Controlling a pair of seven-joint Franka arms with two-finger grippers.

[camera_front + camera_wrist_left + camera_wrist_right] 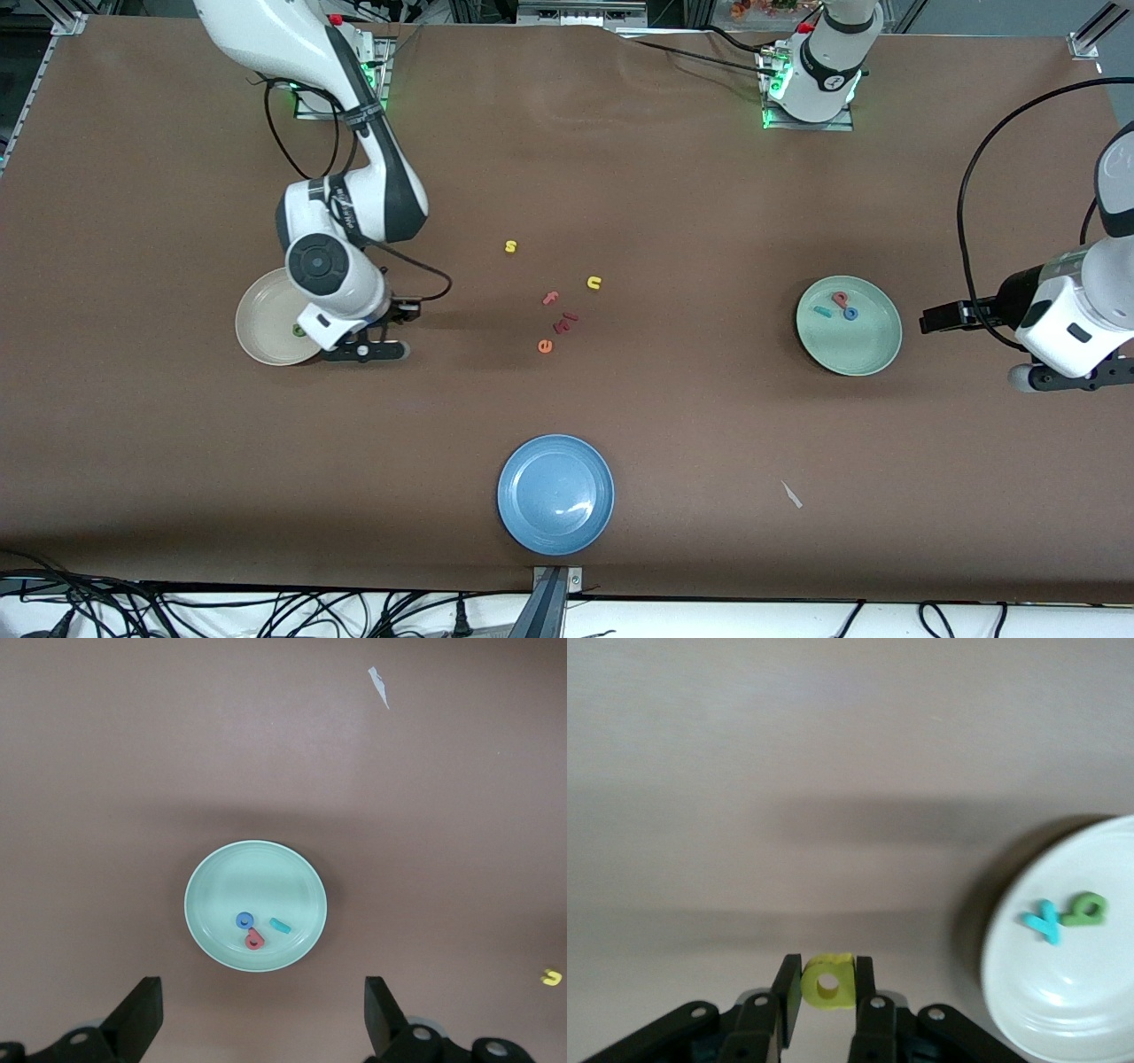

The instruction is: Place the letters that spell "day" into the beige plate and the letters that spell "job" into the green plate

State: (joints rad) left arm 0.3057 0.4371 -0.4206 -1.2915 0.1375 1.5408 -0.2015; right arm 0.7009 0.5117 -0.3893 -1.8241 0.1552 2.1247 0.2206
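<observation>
Yellow letter (827,982), pinched in the right gripper (827,992) beside the beige plate (257,341) at left, awaits release there; left gripper (264,1019) waits wide open, empty.

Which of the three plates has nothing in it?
The blue plate, nearest the front camera. The beige plate and green plate both hold letters.

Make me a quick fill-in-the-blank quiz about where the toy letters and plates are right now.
1. The right pincer holds a ____ letter.
2. The green plate holds ____ letters.
3. The beige plate holds an olive-green letter and a ____ one.
4. The plate nearest the front camera is ____.

Missing words: yellow; three; teal; blue
</observation>
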